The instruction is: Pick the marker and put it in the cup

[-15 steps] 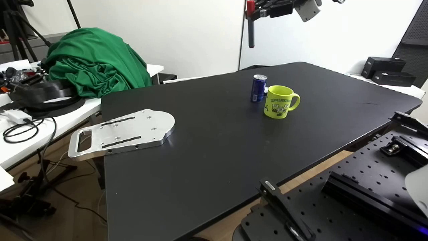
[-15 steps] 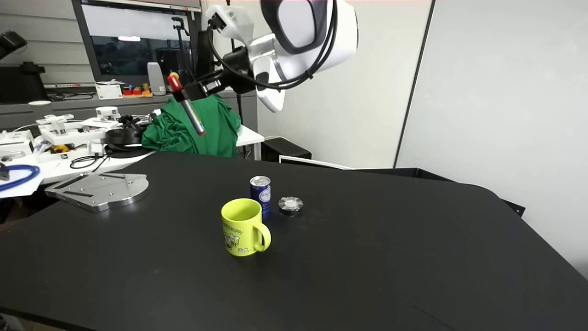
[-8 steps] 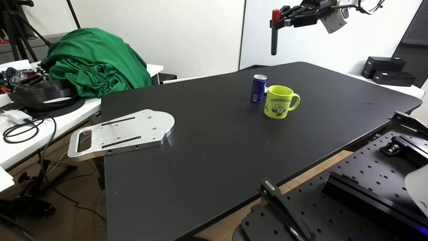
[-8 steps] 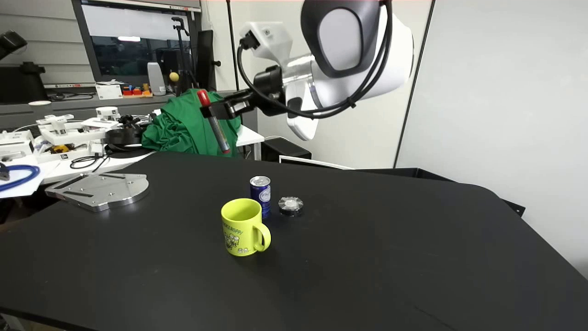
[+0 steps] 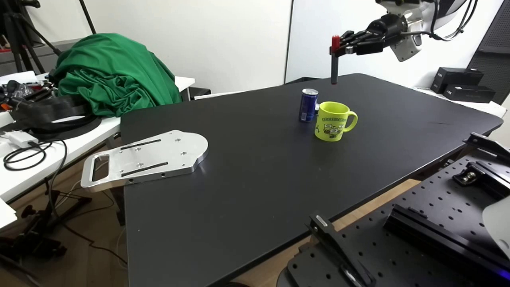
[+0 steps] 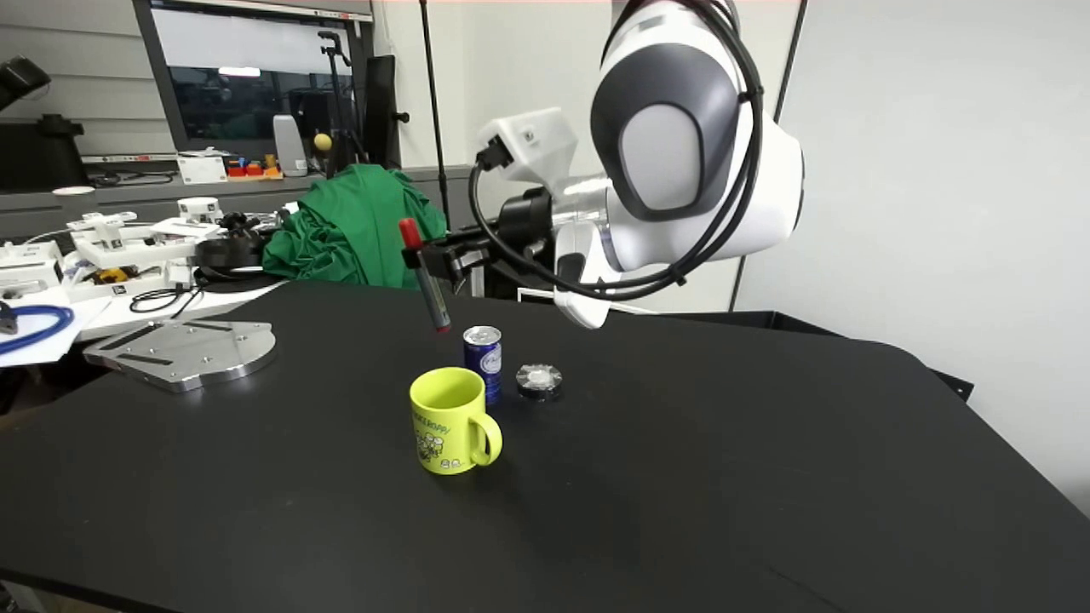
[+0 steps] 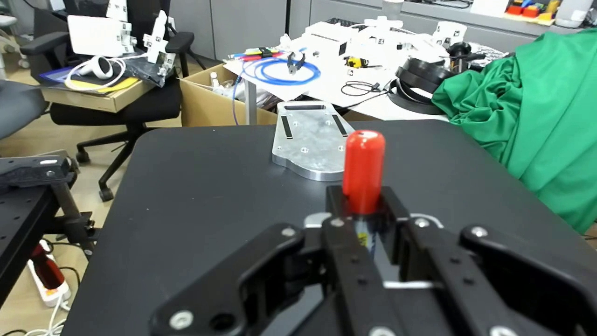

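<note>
My gripper (image 7: 364, 203) is shut on the marker (image 7: 364, 170), which has a red cap and a grey body. In the wrist view the red cap sticks up above the fingertips, and the lower part of the body is hidden. In an exterior view the marker (image 5: 334, 69) hangs nearly upright from the gripper (image 5: 336, 51); in an exterior view the marker (image 6: 431, 294) leans a little, held by the gripper (image 6: 415, 255). The yellow-green cup (image 5: 332, 123) stands upright on the table. In both exterior views the marker's lower end appears above the cup (image 6: 447, 426), apart from it. The cup is out of the wrist view.
A blue can (image 6: 484, 362) stands close beside the cup, with a round black and silver item (image 6: 539, 381) near it. A silver metal plate (image 5: 159, 151) lies at an end of the black table (image 5: 247, 207). A green cloth (image 5: 111, 75) lies beyond the table.
My gripper, with the marker in it, has moved down and to the right in both exterior views, bringing the marker lower toward the cup's height. The cup and can have not moved.
</note>
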You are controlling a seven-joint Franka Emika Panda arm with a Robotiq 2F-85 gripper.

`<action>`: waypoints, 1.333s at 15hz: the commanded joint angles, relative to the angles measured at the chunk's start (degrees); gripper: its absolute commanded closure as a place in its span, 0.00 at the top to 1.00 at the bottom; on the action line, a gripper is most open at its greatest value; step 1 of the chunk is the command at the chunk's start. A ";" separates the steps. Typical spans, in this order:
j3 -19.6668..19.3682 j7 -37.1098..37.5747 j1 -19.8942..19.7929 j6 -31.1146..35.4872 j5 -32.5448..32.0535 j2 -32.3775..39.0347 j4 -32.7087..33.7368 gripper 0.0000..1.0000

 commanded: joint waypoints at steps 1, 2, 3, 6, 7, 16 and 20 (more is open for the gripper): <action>-0.10 -0.60 -0.36 -0.29 2.31 4.21 3.00 0.05; -0.05 -0.82 -0.42 -0.29 2.57 4.99 3.45 0.05; -0.02 -1.22 -0.55 -0.25 2.84 5.78 3.87 0.05; 0.21 -1.58 -0.74 -0.38 3.70 7.90 4.79 0.05; 0.25 -1.68 -0.68 -0.24 4.02 8.50 4.85 0.05; 0.17 -2.37 -0.57 3.03 4.22 14.39 7.26 0.05; 0.45 -2.09 -0.71 3.27 4.27 16.39 8.61 0.05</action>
